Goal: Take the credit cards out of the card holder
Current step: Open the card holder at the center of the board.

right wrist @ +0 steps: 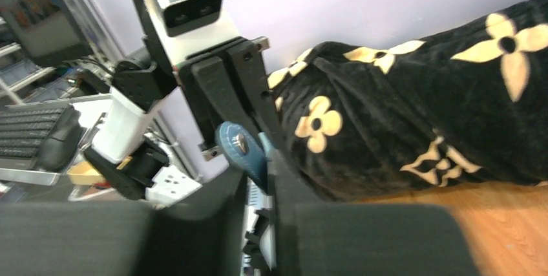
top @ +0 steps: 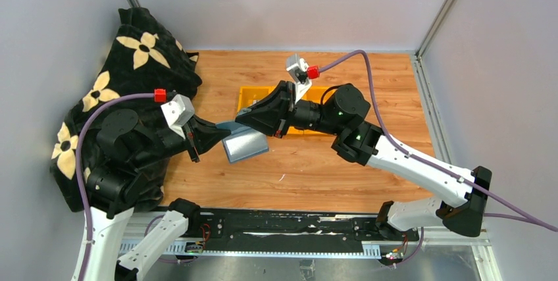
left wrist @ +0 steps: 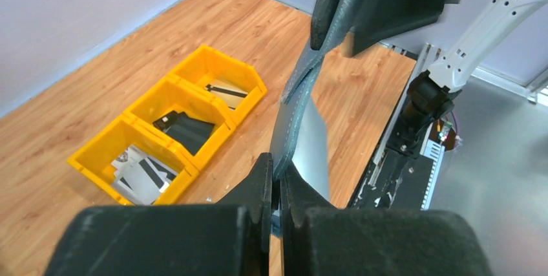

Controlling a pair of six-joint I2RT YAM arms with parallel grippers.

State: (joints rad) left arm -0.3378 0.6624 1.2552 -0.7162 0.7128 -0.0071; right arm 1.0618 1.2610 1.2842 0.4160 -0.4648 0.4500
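The small teal-blue folding card holder (left wrist: 292, 105) hangs in the air over the brown wooden table (top: 316, 169), and the left arm has hold of it. The left gripper (left wrist: 278, 174) is pinched tight on one end. The right gripper (left wrist: 331, 33) is opening and letting go of the other end, where the blue strap tab with the round snap (right wrist: 239, 144) pokes out just beside its fingers.

So the card holder still reaches like a little bridge from one gripper to the other. Its long side runs straight from the left fingers to the right fingers.

A thin, flat, silvery-grey credit card (left wrist: 311, 150) shows on the open side of the card holder. In the left wrist view it lies just beside the left fingers, on the side that faces the near edge of the table. From the top view its shiny face looks up.

The three yellow plastic bins (left wrist: 161, 85) sit on the table well apart from all this, on the far side.

I think the next move turns on this one thing — the card is nearer the left fingers, but those fingers are busy holding. The right gripper must let go fully and pinch the card's free edge, then pull it sideways, away from the fold — not along the bridge
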